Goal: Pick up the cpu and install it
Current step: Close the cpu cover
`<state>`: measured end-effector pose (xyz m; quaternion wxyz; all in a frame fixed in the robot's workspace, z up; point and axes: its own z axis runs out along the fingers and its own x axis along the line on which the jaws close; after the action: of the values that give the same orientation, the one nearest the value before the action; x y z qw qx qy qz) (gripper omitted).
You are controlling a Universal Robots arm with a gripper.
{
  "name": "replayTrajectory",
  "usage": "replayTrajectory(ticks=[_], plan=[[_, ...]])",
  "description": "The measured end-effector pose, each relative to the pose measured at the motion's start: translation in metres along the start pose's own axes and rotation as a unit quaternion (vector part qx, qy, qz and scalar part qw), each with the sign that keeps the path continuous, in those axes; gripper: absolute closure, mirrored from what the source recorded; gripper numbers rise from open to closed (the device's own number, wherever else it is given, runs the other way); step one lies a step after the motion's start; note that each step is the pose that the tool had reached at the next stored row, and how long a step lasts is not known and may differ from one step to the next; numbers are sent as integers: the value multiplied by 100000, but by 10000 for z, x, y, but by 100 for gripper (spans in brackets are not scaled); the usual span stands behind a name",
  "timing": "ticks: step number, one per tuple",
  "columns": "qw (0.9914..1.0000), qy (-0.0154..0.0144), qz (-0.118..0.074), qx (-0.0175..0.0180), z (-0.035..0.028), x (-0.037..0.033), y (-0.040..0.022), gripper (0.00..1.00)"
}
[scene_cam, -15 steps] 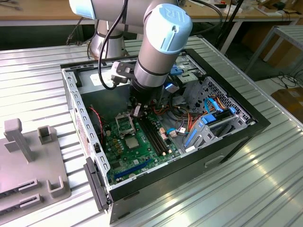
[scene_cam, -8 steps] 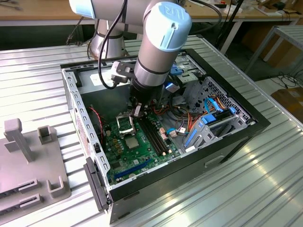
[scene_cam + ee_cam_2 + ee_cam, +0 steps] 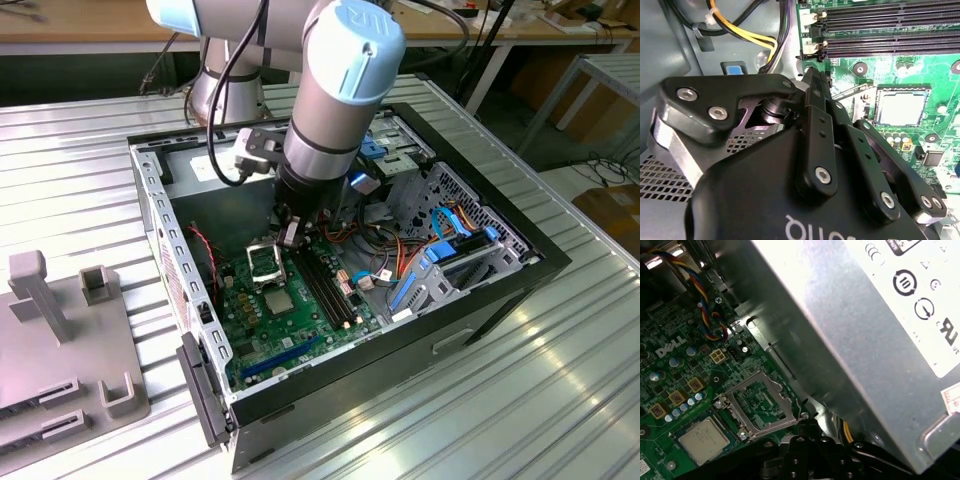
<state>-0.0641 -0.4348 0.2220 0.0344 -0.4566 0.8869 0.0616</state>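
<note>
Claw [image 3: 288, 233], shut and empty, beside socket frame [image 3: 762, 402]; cpu [image 3: 704, 440] seated

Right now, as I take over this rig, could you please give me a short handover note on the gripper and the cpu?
Gripper: low inside the computer case, close above the socket frame, not touching the cpu.
Cpu: lying flat on the green motherboard, right beside the frame, uncovered.
Done: the frame is hinged open.
Left: the cpu is not in the gripper, and the frame is not closed over it.
</note>
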Motion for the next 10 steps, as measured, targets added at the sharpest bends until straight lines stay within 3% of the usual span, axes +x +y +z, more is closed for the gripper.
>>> replayTrajectory(ticks=[10], plan=[[99999,269,-236,148,-33,-2,6,89]])
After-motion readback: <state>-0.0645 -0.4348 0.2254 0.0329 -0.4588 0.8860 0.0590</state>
